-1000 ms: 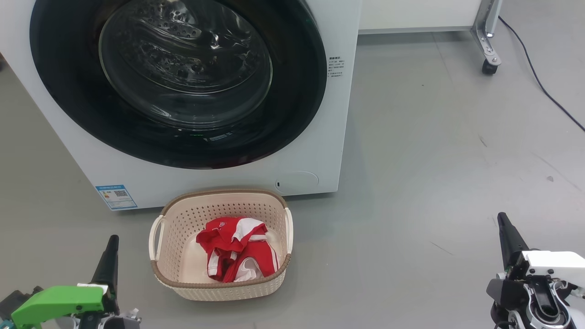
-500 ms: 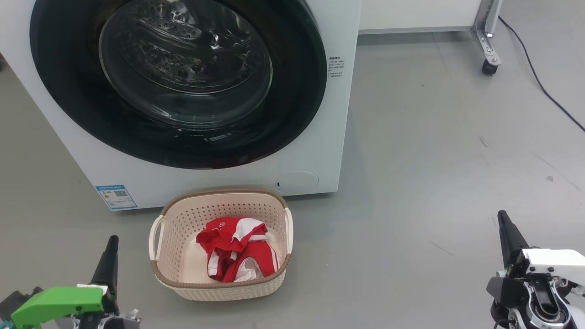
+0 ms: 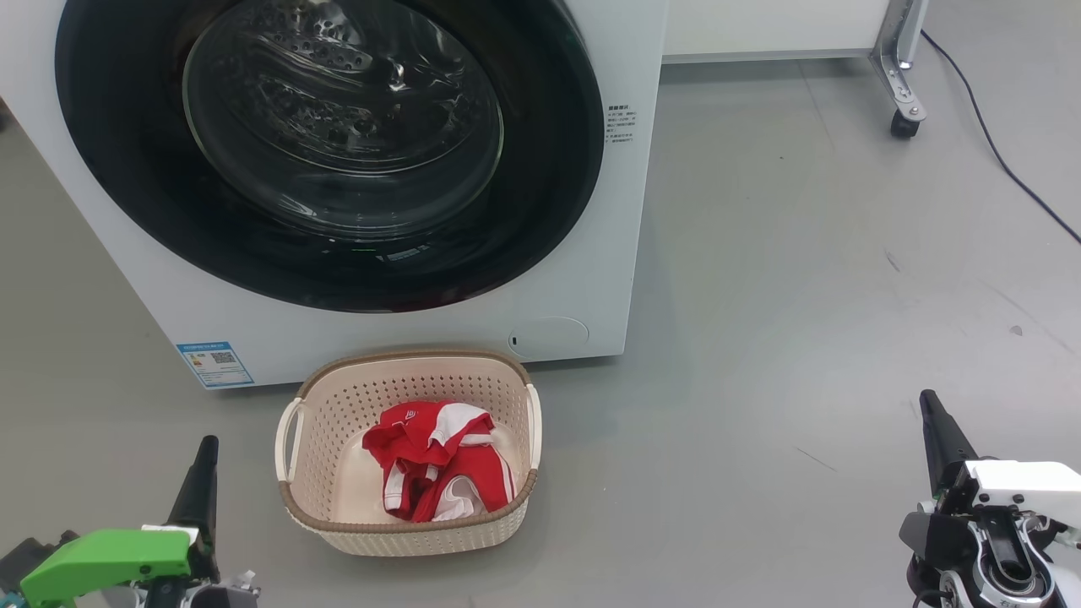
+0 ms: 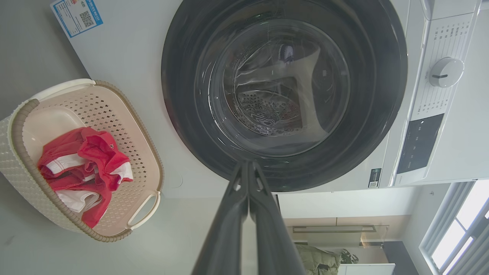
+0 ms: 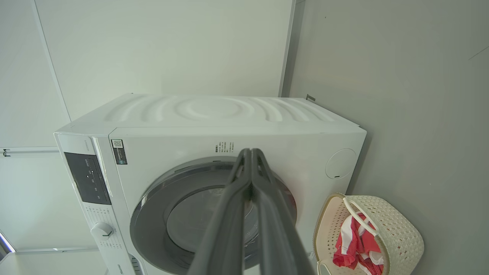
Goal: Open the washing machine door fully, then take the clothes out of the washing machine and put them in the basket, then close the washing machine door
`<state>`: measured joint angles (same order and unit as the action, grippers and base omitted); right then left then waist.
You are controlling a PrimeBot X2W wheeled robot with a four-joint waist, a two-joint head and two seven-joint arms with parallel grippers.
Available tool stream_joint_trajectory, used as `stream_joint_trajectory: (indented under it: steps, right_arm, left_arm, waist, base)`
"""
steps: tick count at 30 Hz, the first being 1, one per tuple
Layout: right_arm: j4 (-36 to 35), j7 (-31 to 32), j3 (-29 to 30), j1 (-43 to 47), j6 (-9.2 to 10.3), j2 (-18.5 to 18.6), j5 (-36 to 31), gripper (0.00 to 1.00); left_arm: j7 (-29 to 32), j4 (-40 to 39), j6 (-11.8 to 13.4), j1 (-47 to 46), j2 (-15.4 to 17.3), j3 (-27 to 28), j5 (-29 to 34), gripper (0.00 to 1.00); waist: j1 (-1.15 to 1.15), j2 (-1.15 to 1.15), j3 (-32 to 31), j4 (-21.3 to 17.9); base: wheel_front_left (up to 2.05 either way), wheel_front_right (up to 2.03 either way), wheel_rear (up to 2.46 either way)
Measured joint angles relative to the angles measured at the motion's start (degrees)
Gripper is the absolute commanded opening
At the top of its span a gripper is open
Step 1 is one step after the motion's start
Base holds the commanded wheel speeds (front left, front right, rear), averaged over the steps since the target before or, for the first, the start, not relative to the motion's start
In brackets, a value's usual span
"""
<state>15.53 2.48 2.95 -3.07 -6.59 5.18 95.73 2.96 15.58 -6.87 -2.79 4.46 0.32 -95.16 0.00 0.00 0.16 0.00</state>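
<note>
The white washing machine (image 3: 583, 279) stands ahead with its round black-rimmed door (image 3: 540, 211) shut flat against the front; the steel drum shows through the glass. The red and white clothes (image 3: 435, 469) lie in the cream basket (image 3: 405, 532) on the floor just before the machine. My left gripper (image 3: 205, 452) is shut and empty at the lower left, beside the basket. Far off to the lower right, my right gripper (image 3: 929, 405) is also shut with nothing in it. The left wrist view shows the door (image 4: 183, 114), basket (image 4: 149, 152) and clothes (image 4: 95, 149); the right wrist view shows the machine (image 5: 229, 110) and basket (image 5: 401, 236).
Grey floor spreads to the right of the machine. A metal frame leg on a caster (image 3: 904, 122) and a dark cable (image 3: 996, 152) lie at the back right. A blue sticker (image 3: 214, 363) marks the machine's lower left corner.
</note>
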Motion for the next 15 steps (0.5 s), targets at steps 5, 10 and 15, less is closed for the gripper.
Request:
stream_joint_trajectory:
  steps: [5, 10, 15]
  right_arm:
    - [0.0, 0.0, 0.0, 0.0, -0.01, 0.0, 0.0, 0.00]
    - [0.1, 0.0, 0.1, 0.0, -0.04, 0.0, 0.0, 0.00]
    - [0.2, 0.0, 0.1, 0.0, -0.07, 0.0, 0.0, 0.00]
  left_arm:
    - [0.0, 0.1, 0.0, -0.1, 0.0, 0.0, 0.0, 0.00]
    - [0.0, 0.1, 0.0, -0.1, 0.0, 0.1, 0.0, 0.00]
    - [0.0, 0.2, 0.0, -0.2, 0.0, 0.1, 0.0, 0.00]
  waist:
    - [0.00, 0.00, 0.0, 0.0]
    - [0.00, 0.00, 0.0, 0.0]
    - [0.00, 0.00, 0.0, 0.0]
  base:
    - [0.00, 0.00, 0.00]
    - [0.00, 0.00, 0.00]
    - [0.00, 0.00, 0.00]
